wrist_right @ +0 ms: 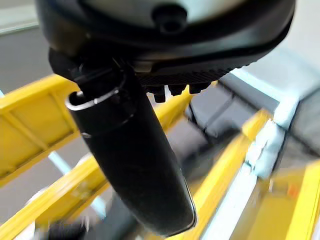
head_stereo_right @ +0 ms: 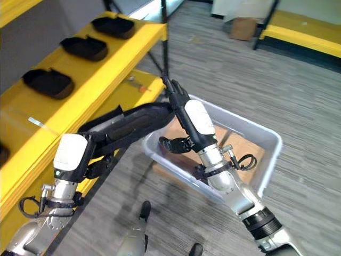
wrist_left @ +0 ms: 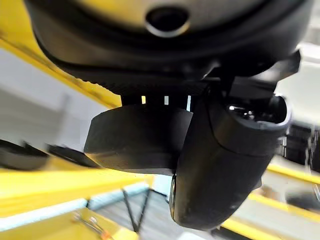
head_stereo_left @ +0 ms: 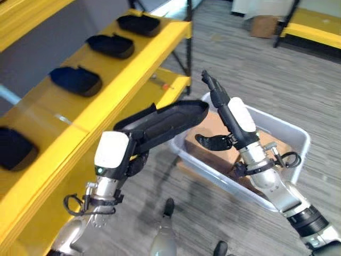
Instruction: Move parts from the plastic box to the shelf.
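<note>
Left hand grips black part w/ thumb.

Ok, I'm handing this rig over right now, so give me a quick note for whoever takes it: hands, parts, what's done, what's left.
Left hand: shut on a long black part, held in the air between the plastic box and the yellow shelf.
Right hand: open, fingers straight, raised above the box, holding nothing.
Done: four black parts lie in a row on the shelf.
Left: set the held part on the shelf. The box shows brown cardboard; whether parts remain there cannot be told.

Matt blk plastic part, translucent plastic box
</note>
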